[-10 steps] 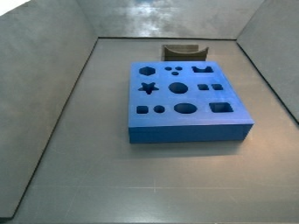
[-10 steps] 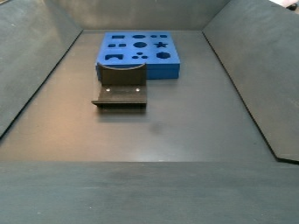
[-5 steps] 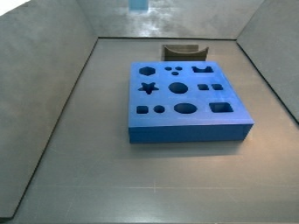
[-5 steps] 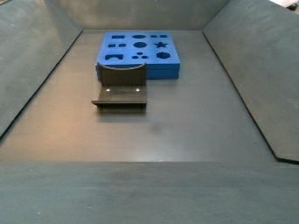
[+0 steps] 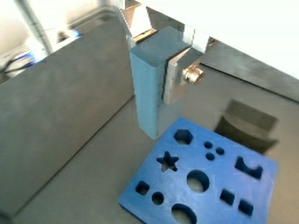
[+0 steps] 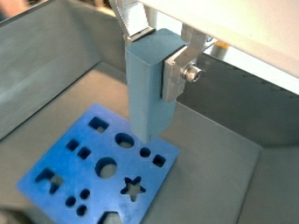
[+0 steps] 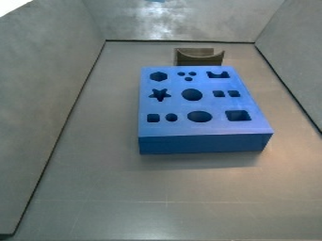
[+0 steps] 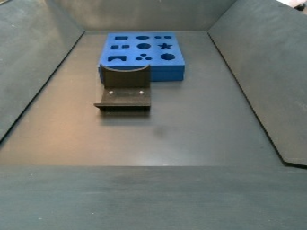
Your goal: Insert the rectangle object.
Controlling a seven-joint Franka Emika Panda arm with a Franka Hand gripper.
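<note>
In both wrist views my gripper [image 5: 158, 52] [image 6: 156, 52] is shut on the rectangle object [image 5: 149, 96] [image 6: 146, 96], a slim light-blue bar that hangs straight down from the jaws. One silver finger [image 5: 177, 74] [image 6: 176, 74] presses its side. The bar is high above the floor, over or just beyond an edge of the wide blue block with shaped holes [image 5: 198, 179] [image 6: 93, 162]. The block also shows in both side views [image 7: 201, 108] [image 8: 142, 54]. The gripper is out of view in both side views, but the bar's tip just shows at the top edge of one.
The dark fixture [image 7: 195, 52] [image 8: 124, 94] stands on the floor beside the block and also shows in a wrist view [image 5: 247, 127]. Grey sloping walls [image 7: 63, 85] [image 8: 258, 81] close in the floor on all sides.
A bit of light blue that showed at the top edge of a side view half a second ago now shows there only as a thin sliver. The block and the fixture have not moved.
</note>
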